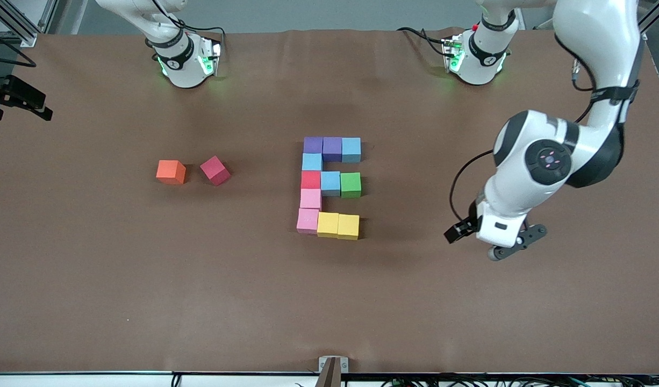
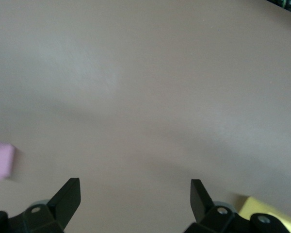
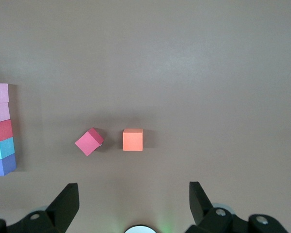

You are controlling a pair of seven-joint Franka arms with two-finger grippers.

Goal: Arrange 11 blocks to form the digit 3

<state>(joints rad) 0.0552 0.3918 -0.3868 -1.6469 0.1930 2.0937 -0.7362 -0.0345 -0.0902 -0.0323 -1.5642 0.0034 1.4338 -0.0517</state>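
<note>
Brown matte table covering (image 1: 120,279): it spans the whole work surface, faintly creased toward the robots' bases, so a dragged cube could catch on it.
Room: grey floor and metal framing show past the covering's edge near the bases; cables run along the edge nearest the front camera.
Figure of eleven small foam cubes (image 1: 329,185): it sits mid-table, three wide and five tall, cubes touching, three prongs off one spine; the task looks finished.
Risk to the figure: the cubes are light and loose, so a low sweep by either arm could, I judge, knock a prong out of line.
Left gripper (image 1: 509,244): it hangs low over bare covering toward the left arm's end of the table, fingers (image 2: 68,196) spread and empty; a loose pink cube and the yellow corner cube (image 1: 348,226) are its nearest neighbours.
Right gripper (image 3: 133,199): at the left edge of the front view, high over the table, fingers spread, empty, waiting.
Orange foam cube (image 1: 171,172) and crimson foam cube (image 1: 215,170): spares, well apart from the figure; adding either would spoil the digit.
</note>
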